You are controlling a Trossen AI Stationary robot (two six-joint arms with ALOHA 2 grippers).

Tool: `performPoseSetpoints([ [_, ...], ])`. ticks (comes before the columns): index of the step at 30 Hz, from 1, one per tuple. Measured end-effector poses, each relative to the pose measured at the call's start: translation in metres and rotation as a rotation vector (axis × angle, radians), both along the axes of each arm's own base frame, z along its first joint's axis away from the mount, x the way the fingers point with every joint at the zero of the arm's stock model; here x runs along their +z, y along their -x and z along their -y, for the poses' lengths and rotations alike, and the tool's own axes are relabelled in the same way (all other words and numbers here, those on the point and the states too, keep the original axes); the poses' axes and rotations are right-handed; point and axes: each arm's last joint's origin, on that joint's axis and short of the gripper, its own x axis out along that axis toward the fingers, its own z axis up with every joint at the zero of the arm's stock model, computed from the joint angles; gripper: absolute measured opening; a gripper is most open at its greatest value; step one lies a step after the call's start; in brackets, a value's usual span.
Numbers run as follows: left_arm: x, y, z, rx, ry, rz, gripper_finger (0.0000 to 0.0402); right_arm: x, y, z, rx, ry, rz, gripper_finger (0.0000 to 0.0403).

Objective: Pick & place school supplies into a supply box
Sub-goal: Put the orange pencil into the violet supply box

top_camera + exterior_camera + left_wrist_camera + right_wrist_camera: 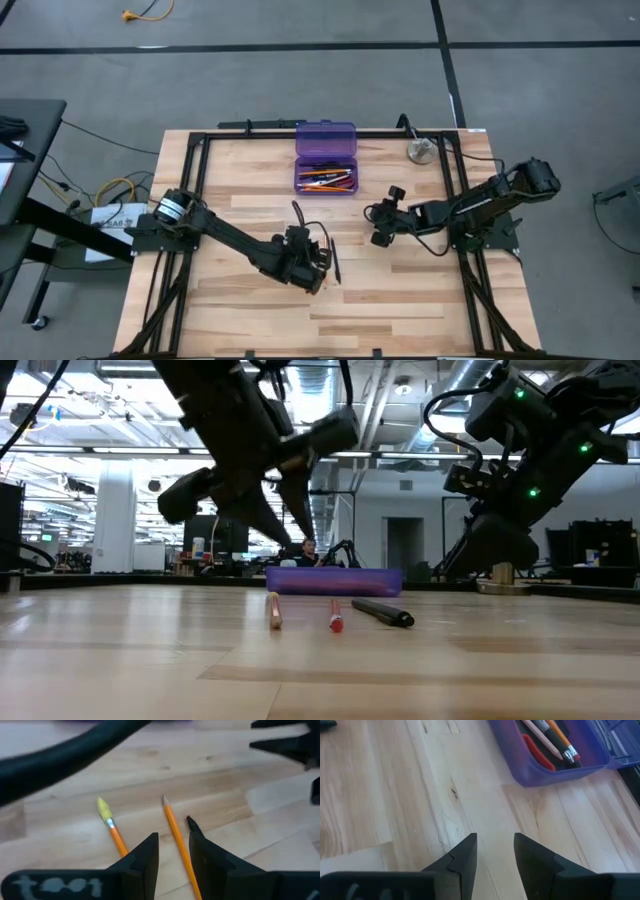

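**Two pencils and a pen left on the desk, left claw poised over one**

Nearest the low camera lie three loose items on the bare desk: one orange pencil, a second pencil just right of it, and a black pen further right. Behind them, toward the far edge, sits the purple supply box, lid open, already holding a jumble of pencils, pens and the red-handled scissors.

Progress looks well past halfway: most supplies are in the box, and these three pieces appear to be what remains, all near the middle of the desk and well apart from the box. A round silver disc rests at the far right and is no part of the job.

The left arm stretches from the left side across to the desk's centre, its wrist bent down so the left claw hangs low over the loose pencils. Its fingers stand apart, straddling one pencil without clamping it; the pencil with the yellow eraser lies just beside, outside the fingers. Nothing is gripped yet.

The right arm reaches in from the right edge, holding the right claw above bare wood near the box, fingers parted and empty, apparently waiting.
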Motion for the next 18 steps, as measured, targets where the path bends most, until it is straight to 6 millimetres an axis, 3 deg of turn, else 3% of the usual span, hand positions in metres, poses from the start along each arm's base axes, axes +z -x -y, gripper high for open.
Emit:
performPoseSetpoints([
  [9,-0.029,-0.023,0.015,0.03,0.054,-0.176,0.0096,0.0,0.001,0.0,0.0,0.001,-0.007,0.0123],
  [18,-0.023,-0.043,0.021,0.086,0.064,-0.308,0.0096,0.0,0.0,0.0,-0.005,-0.004,-0.001,0.0123],
])
